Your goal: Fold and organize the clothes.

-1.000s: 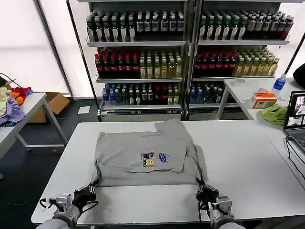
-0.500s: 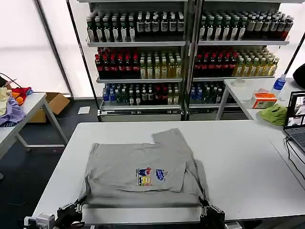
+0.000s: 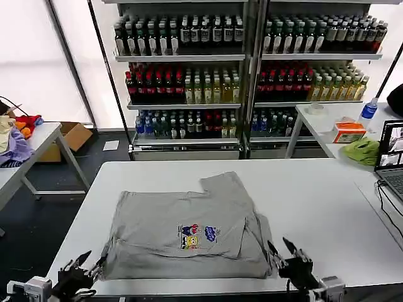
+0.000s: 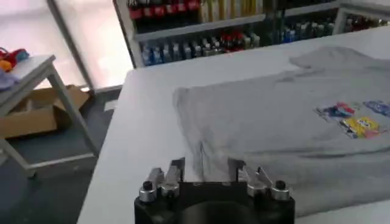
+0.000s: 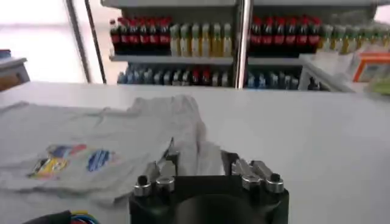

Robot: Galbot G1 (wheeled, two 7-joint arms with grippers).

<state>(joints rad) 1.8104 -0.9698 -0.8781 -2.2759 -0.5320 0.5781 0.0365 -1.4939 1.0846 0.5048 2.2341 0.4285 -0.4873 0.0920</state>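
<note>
The clothes are one light grey shirt (image 3: 189, 214), lying folded on the white table (image 3: 315, 189) with its cartoon print (image 3: 198, 234) facing up and a sleeve pointing toward the far side. My left gripper (image 3: 89, 264) is open at the shirt's near left corner, just off the cloth. In the left wrist view the left gripper (image 4: 206, 169) has nothing between its jaws, and the shirt (image 4: 274, 122) lies just beyond it. Open too, my right gripper (image 3: 280, 246) is at the near right corner. The right wrist view has the right gripper (image 5: 200, 157) with bunched shirt (image 5: 91, 134) edge ahead of it.
Shelves of bottles (image 3: 245, 69) stand behind the table. A side table on the right carries a laptop (image 3: 390, 157), a yellow-green cloth (image 3: 363, 150), an orange box (image 3: 348, 131) and a bottle (image 3: 368, 112). Coloured fabrics (image 3: 12, 135) lie on a table at left, a cardboard box (image 3: 72, 135) beside it.
Both grippers dragged the shirt's near edge toward the table's front edge, then let go and opened. The shirt now lies flat, nearer to me.
</note>
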